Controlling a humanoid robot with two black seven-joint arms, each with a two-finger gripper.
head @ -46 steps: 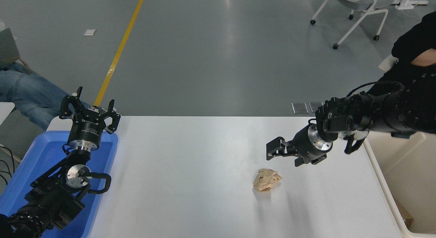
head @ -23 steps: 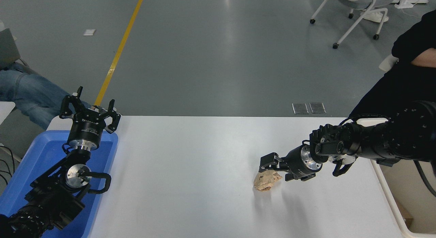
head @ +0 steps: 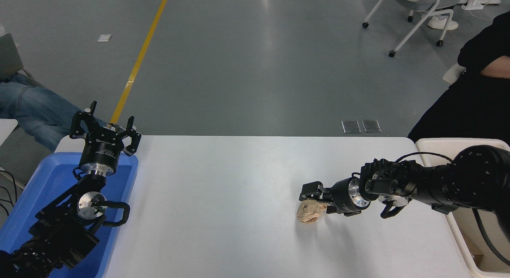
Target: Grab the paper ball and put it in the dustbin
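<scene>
A white surface [head: 223, 214] carries a crumpled tan-brown paper ball [head: 308, 213], which lies right of the surface's middle, toward the near edge. The right pincer [head: 312, 196] reaches in from the right, low over the ball and touching its far upper side. Its fingers are spread, one showing at the far side of the ball; the other is hard to make out. The cream-white dustbin [head: 446, 143] stands just beside the surface's right edge, well apart from the ball. The left pincer [head: 104, 124] is parked level, pointing away, at the surface's left end, fingers spread and holding nothing, above a blue tray [head: 40, 182]. A person in black [head: 474, 98] stands beyond the dustbin.
</scene>
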